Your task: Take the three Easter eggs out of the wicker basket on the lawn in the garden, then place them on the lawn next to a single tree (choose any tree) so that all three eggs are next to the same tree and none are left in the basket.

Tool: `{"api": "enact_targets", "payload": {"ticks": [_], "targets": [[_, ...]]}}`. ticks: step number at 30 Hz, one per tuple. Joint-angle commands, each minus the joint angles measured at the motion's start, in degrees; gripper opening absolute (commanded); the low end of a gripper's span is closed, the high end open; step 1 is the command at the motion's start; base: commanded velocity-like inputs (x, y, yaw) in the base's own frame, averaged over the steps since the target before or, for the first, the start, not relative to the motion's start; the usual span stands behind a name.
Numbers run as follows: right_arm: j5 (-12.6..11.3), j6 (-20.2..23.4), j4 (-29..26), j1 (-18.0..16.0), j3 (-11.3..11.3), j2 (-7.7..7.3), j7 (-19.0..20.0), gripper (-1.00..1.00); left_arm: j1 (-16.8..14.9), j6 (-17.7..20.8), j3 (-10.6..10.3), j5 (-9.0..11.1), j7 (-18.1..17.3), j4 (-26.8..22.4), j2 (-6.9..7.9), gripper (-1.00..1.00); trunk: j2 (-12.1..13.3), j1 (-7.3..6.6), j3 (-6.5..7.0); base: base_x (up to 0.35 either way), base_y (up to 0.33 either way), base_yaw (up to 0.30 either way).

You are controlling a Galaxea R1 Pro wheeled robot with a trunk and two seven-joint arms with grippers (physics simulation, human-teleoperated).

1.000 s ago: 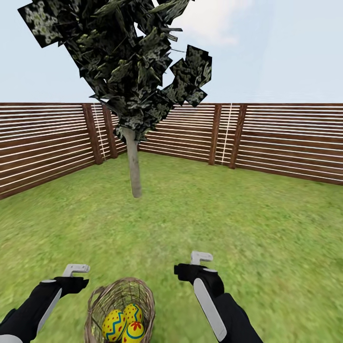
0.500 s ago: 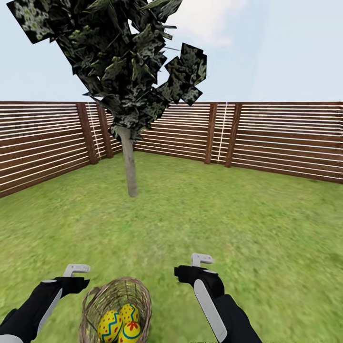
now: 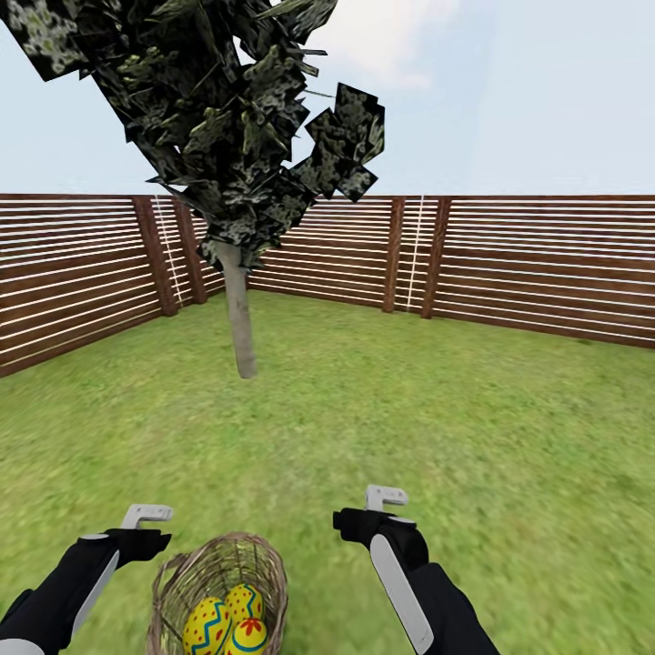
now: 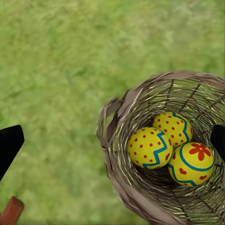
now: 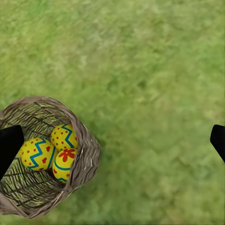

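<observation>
The wicker basket (image 3: 218, 582) stands on the lawn (image 3: 473, 437) just in front of me, between my two arms. Three Easter eggs lie together inside it: a zigzag one (image 4: 150, 147), a dotted one (image 4: 173, 127) and one with a red flower (image 4: 191, 164). My left gripper (image 3: 136, 537) hovers left of the basket, open and empty, its fingertips (image 4: 9, 145) spread wide; in the wrist view the basket rim (image 4: 110, 122) lies below it. My right gripper (image 3: 373, 518) hovers to the basket's right over grass, open too, with the basket (image 5: 84, 154) off to one side.
A tree (image 3: 239, 318) with a grey trunk and dark foliage grows some way ahead on the left. The brown slatted fence (image 3: 509, 264) closes the garden behind it. Open grass stretches between the basket and the trunk. A small reddish-brown piece (image 4: 10, 211) shows at the left wrist view's corner.
The whole picture has slid a little leftward, tree, fence and basket alike, so the camera has turned. Both grippers keep the same pose and stay open.
</observation>
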Motion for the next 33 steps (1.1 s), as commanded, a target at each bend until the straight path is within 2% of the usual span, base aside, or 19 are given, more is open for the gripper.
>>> {"api": "enact_targets", "payload": {"ticks": [1, 8, 17, 33], "targets": [[-0.61, 0.06, -0.05, -0.05, 0.08, 0.00, -0.56, 1.00, -0.02, 0.30, 0.18, 0.00, -0.28, -0.09, -0.01, 1.00, -0.04, 0.00, -0.07, 0.000, 0.147, -0.001], [-0.63, 0.01, 0.29, -0.04, 0.09, 0.00, -0.48, 1.00, -0.02, 0.22, 0.21, -0.06, -0.17, -0.14, -0.07, 1.00, -0.04, 0.00, -0.07, 0.022, 0.055, -0.029], [-0.64, -1.16, 2.63, -0.07, 0.01, 0.00, -0.40, 1.00, -0.02, 0.22, 0.07, -0.06, -0.10, -0.15, -0.10, 1.00, -0.04, 0.00, -0.07, 0.074, 0.093, -0.185], [-0.64, -2.82, 3.14, -0.07, 0.09, 0.00, -0.39, 1.00, -0.02, 0.31, 0.13, -0.07, -0.06, -0.15, -0.08, 1.00, -0.04, 0.00, -0.07, 0.002, 0.092, -0.059]]}}
